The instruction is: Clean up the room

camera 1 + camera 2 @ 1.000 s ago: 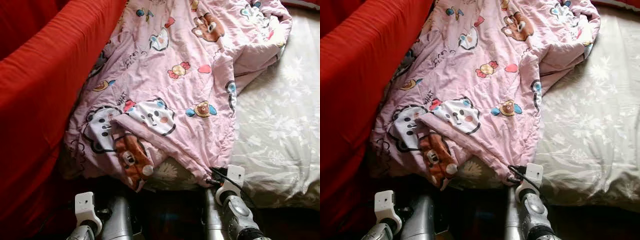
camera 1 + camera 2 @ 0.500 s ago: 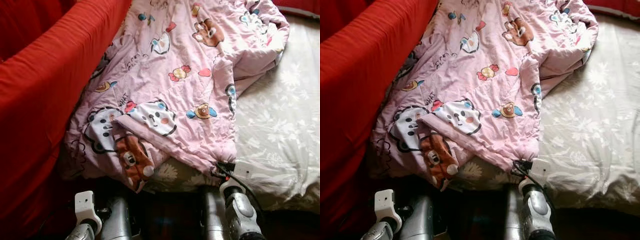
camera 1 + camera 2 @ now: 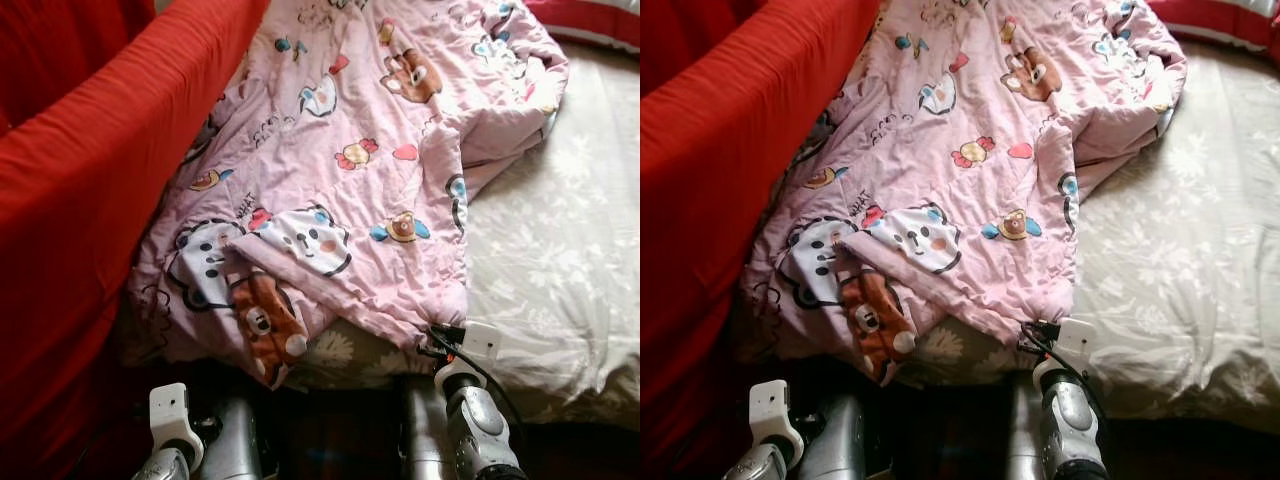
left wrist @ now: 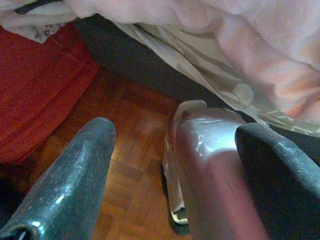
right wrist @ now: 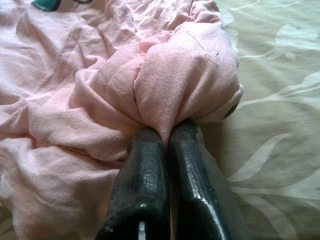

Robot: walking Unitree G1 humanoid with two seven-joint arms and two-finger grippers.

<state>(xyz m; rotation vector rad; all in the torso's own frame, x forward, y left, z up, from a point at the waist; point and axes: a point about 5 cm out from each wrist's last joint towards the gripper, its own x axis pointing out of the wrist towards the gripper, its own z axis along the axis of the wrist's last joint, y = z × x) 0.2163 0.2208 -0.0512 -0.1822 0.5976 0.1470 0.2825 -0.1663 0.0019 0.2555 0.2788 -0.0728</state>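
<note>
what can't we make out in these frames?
- Right pincer fingertips: buried in the pink blanket fold, right wrist view.
- Blanket's far end: cut off by the top edge, eye views.
- Left pincer: below the bed, eye views' bottom edge crops that arm.
- Floor under the bed: dark shadow.

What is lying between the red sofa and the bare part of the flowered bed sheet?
The pink cartoon blanket lies between the red sofa and the bare flowered sheet, as the left eye view shows. The right gripper pinches its near corner.
</note>
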